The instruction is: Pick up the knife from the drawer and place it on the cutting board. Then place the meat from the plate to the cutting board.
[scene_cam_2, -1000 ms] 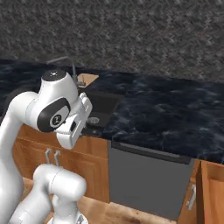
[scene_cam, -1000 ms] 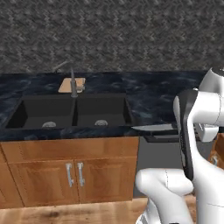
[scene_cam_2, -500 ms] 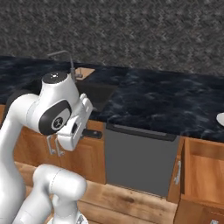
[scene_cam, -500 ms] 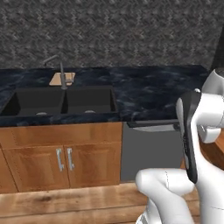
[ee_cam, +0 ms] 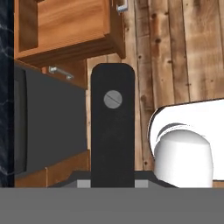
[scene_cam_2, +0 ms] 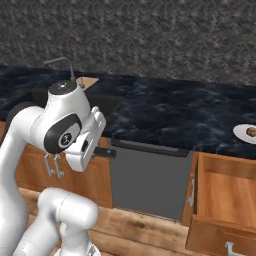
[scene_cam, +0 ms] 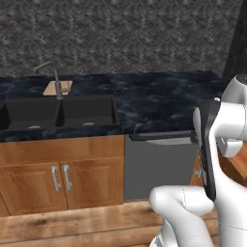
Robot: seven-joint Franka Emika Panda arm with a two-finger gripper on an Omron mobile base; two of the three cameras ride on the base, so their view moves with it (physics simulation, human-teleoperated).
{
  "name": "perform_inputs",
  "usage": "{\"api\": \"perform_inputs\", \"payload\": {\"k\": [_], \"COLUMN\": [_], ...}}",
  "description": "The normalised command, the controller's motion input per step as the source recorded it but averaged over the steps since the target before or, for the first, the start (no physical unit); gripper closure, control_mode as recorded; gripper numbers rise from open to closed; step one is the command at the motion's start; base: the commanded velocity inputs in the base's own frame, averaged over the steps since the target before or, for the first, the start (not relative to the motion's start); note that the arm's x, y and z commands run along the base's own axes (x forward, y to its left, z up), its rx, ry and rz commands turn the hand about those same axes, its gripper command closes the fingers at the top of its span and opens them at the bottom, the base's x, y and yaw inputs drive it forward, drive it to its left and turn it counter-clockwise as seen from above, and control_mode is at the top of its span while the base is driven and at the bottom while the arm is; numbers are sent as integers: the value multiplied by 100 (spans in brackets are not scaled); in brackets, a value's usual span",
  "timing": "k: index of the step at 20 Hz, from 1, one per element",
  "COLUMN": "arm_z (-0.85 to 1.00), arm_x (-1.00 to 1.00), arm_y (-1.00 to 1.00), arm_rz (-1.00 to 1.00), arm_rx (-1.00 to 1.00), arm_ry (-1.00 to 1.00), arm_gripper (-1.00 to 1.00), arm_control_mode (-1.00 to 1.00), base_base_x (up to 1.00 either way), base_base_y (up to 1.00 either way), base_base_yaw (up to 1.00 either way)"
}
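Base driven right, drawer open, knife lengthwise in hand

The base has driven right, so the open drawer and the plate have come into sight

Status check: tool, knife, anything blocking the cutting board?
Tool shut on knife. Drawer open, meat on plate. Cutting board behind sink, faucet right at its edge.

dark counter, plate, cutting board
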Motion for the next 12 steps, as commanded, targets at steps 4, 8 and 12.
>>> {"api": "perform_inputs", "payload": {"k": [4, 8, 12], "arm_z": [0, 0, 0], "arm_x": [0, 0, 0], "arm_y": [0, 0, 0], "arm_rz": [0, 0, 0], "arm_rx": [0, 0, 0], "arm_ry": [0, 0, 0], "arm_gripper": [100, 100, 100], "arm_control_mode": [100, 100, 100], "base_base_x": [-10, -3, 0], "base_base_y": [-100, -100, -100], "base_base_yaw": [2, 1, 1]}}
